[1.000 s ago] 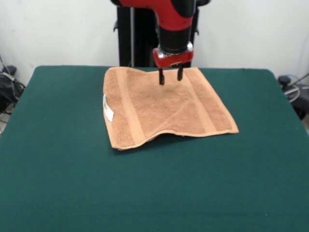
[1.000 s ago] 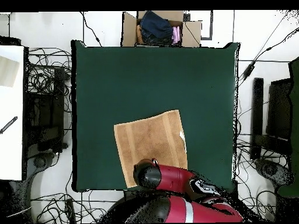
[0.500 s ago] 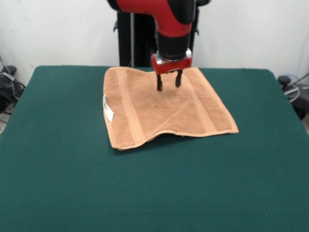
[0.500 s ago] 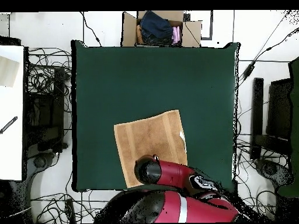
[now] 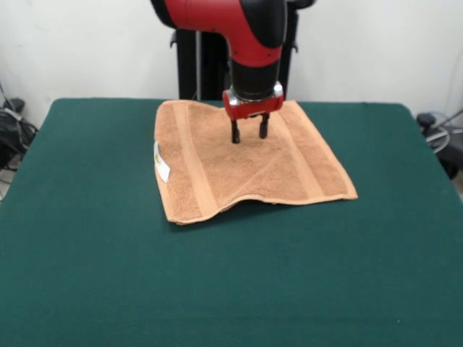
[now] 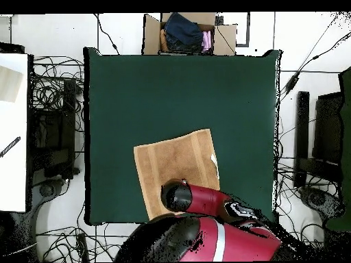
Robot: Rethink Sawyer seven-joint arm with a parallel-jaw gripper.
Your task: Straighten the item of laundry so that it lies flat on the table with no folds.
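The tan towel (image 5: 246,163) lies on the green table (image 5: 94,275) near its far edge, spread out with a raised ripple along its near edge and a white label (image 5: 162,165) at its left side. My gripper (image 5: 249,135) hangs over the towel's far middle, its two dark fingers apart and empty, tips close above the cloth. In the overhead view the towel (image 6: 175,161) shows near the table's bottom edge and the arm's wrist (image 6: 179,197) covers its lower part; the fingers are hidden there.
The black pedestal (image 5: 199,58) stands behind the table's far edge. A cardboard box with clothes (image 6: 186,33) sits beyond the table's top edge in the overhead view. Cables and equipment lie on the floor at both sides.
My gripper has moved slightly forward and lower toward the towel, staying open. The towel has not moved.
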